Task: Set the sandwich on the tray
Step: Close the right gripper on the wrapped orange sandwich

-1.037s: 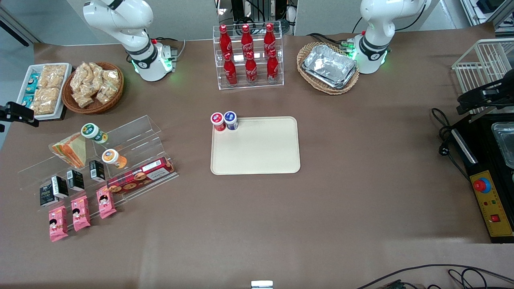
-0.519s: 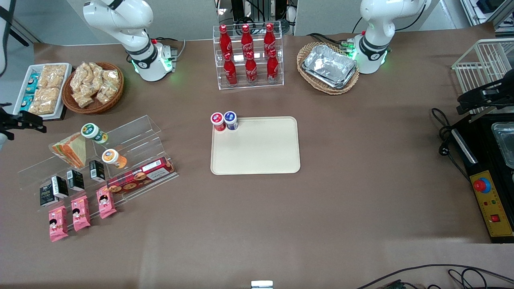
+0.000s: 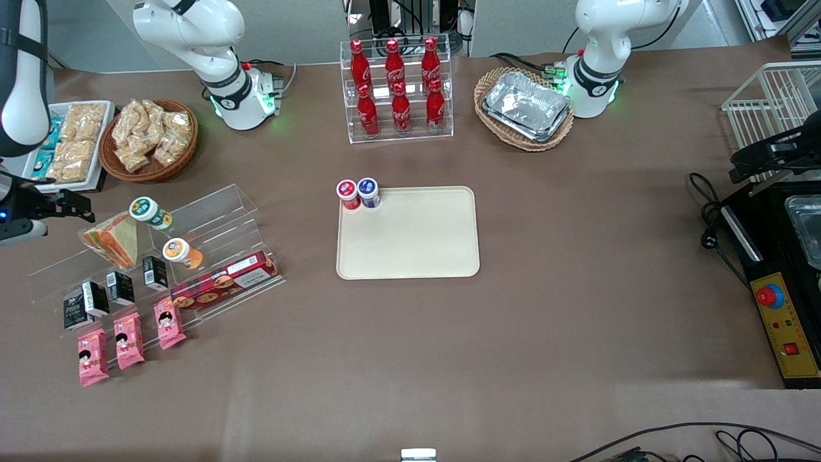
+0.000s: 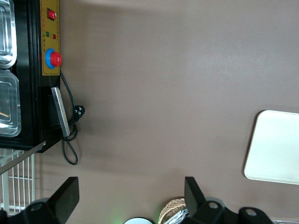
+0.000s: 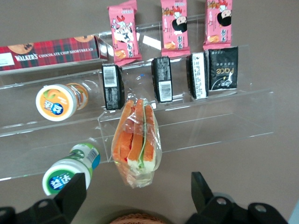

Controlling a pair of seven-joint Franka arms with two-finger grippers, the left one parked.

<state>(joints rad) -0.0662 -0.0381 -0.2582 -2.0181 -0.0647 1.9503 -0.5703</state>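
Note:
The sandwich, a wrapped triangular wedge with orange, green and cream layers, leans on the top step of a clear acrylic rack at the working arm's end of the table. It also shows in the right wrist view. My gripper hovers open just beside the sandwich, slightly farther from the front camera; in the right wrist view its fingers stand wide apart, nothing between them. The cream-beige tray lies flat at the table's middle.
A green-lidded cup and an orange-lidded cup lie next to the sandwich. Black cartons, pink packets and a red biscuit box fill lower steps. Two small cups stand at the tray's corner. A snack basket is nearby.
My arm has swung in from the table's edge toward the sandwich; the gripper now sits closer to the rack. Nothing else has moved.

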